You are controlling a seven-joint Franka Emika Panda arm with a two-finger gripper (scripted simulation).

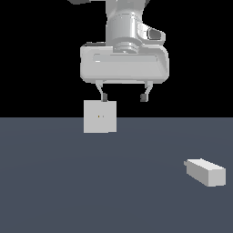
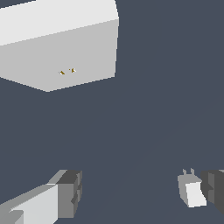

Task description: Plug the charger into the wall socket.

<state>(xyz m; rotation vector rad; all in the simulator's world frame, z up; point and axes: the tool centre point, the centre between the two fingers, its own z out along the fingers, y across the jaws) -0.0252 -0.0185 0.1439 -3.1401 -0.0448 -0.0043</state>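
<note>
The gripper [image 1: 124, 97] hangs high over the floor with its two fingers spread wide and nothing between them; in the wrist view one dark fingertip [image 2: 70, 192] shows clearly, the other sits at the frame edge. The charger [image 1: 207, 171] lies flat on the floor toward the exterior view's right, well apart from the gripper and lower in the frame; its long axis runs across the floor at a slant, and its prong end (a short stub) points toward the exterior view's left. In the wrist view the charger [image 2: 191, 192] appears just beside the far fingertip, prongs visible. The wall socket [image 1: 99, 116] stands upright, two tiny dots at its face centre, under the finger on the exterior view's left. The floor [image 1: 113, 191] is plain slate grey; the background is black.
</note>
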